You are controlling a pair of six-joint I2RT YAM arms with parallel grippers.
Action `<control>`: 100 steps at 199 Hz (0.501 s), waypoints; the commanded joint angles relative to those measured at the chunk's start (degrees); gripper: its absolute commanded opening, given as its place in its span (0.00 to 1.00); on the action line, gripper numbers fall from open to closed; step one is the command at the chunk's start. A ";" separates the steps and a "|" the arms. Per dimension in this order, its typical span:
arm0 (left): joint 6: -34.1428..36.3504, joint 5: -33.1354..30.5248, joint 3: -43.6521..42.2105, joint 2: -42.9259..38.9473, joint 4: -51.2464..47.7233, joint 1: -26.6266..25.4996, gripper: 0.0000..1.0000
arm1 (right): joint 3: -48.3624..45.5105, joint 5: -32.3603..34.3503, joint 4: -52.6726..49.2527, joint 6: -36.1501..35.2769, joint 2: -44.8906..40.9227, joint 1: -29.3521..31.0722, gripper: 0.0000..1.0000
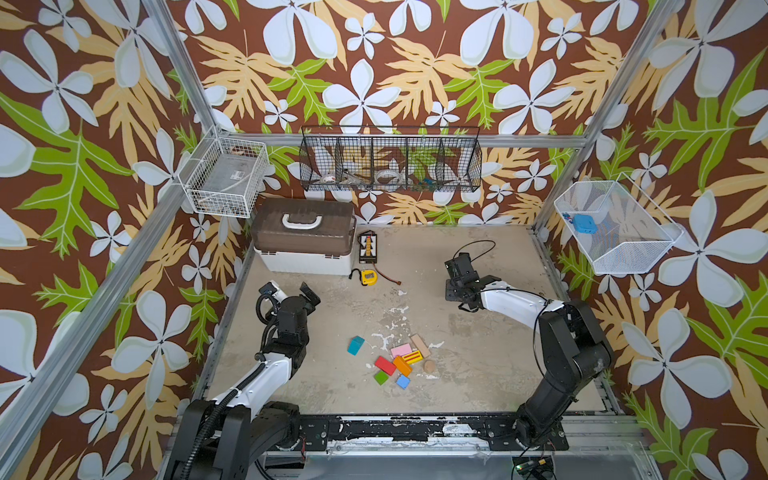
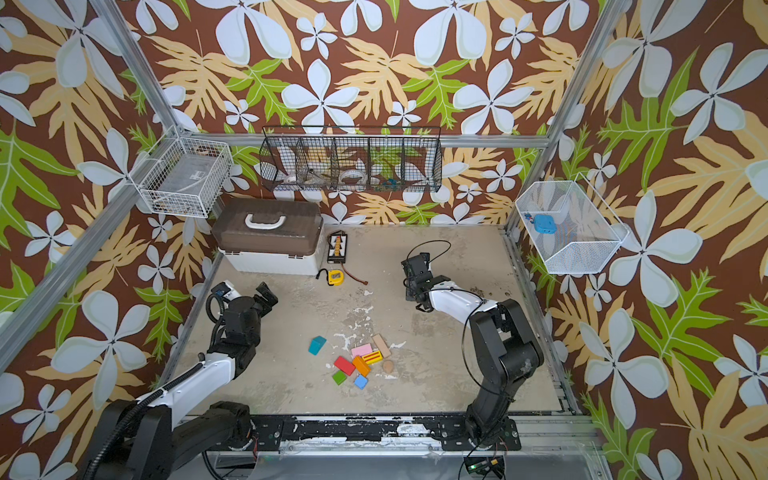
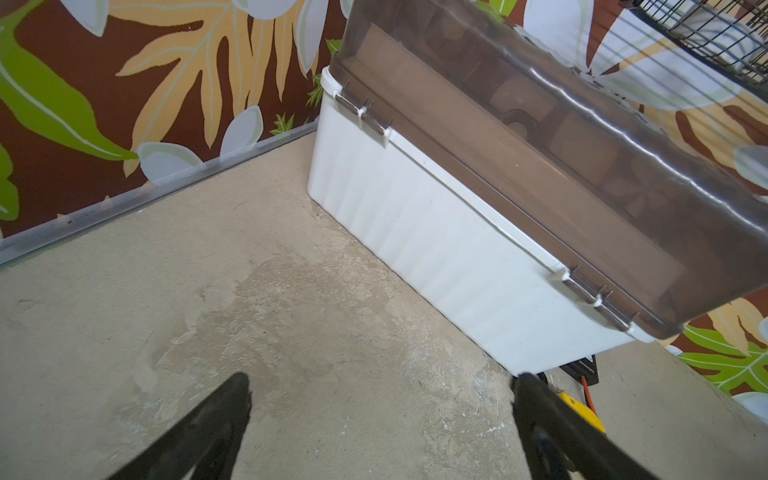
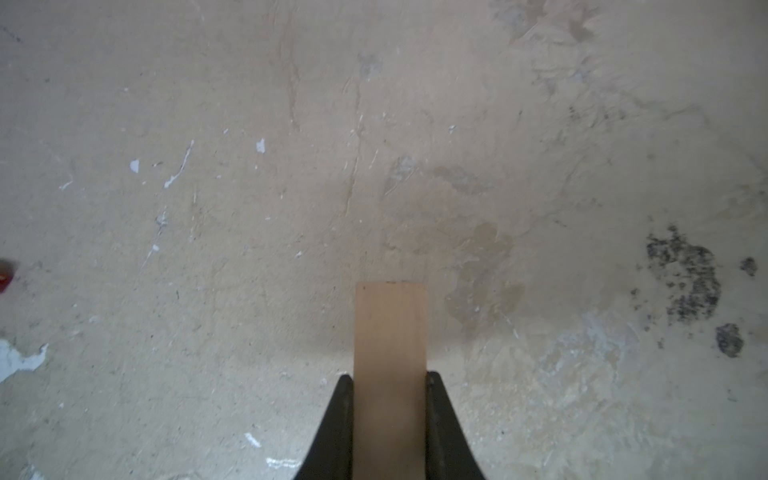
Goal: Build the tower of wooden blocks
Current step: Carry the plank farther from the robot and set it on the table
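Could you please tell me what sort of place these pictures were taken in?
Probably a robot test cell, not a home: aluminium posts frame wallpapered walls around a worn tabletop, two arms are mounted on its front rail, and wire baskets hang on the walls.

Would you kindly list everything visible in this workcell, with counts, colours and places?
wood blocks: nine loose; teal, pink, red, orange, yellow, green, blue, plain plank, plain disc; front centre of the table, unstacked.
held plank: one; plain wood; in the right gripper.
box: one; white with brown lid; back left.
tape measure: one; yellow; just in front of the box's right end.
black device: one; right of the box.
wire baskets: three; two white, one black; on the walls.
blue item: one; in the right-hand white basket.
table: one; worn beige.
left gripper: open, empty, facing the box.
right gripper: shut on the held plank.
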 commanded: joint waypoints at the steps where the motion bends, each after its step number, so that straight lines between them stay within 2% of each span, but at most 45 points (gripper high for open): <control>1: 0.05 -0.21 0.45 0.08 0.07 0.08 1.00 | -0.36 0.34 -0.13 -0.51 -0.47 -0.38 0.04; 71: 0.05 -0.25 0.25 -0.18 -0.02 0.07 1.00 | -0.85 -5.21 2.04 -0.91 1.57 -2.26 0.07; 100: 0.01 -0.25 0.23 -0.19 0.04 0.08 1.00 | -1.94 -5.38 2.96 -0.82 -0.06 -2.26 0.16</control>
